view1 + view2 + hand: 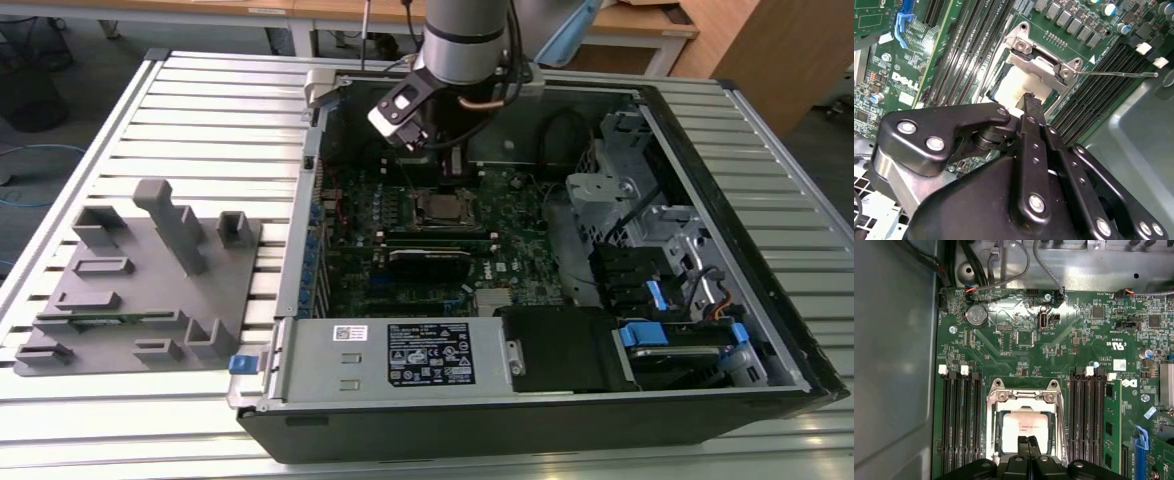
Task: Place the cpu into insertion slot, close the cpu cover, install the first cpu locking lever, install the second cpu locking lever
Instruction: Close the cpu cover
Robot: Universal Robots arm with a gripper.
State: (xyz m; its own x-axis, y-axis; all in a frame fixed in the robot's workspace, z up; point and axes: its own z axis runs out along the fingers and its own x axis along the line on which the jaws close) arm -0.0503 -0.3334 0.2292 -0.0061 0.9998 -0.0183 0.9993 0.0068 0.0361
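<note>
The cpu [1024, 426] lies in the insertion slot [437, 206] on the green motherboard, its pale metal top showing through the window of the cpu cover [1021, 397]. The silvery cover [1041, 67] lies down around the chip [1013, 86]. A thin wire locking lever [1119, 74] sticks out sideways from one corner of the socket over the memory slots. My gripper [1027, 441] hangs just above the chip's edge, its two black fingertips pressed together with nothing between them. In the exterior view the gripper [454, 165] hovers over the socket inside the open case.
Long black memory slots [959, 420] flank the socket on both sides. The case wall [894, 365] rises close by. A power supply [400, 355] and drive bays [654, 250] fill the case's near and right parts. A grey fixture block [134, 280] sits on the slatted table.
</note>
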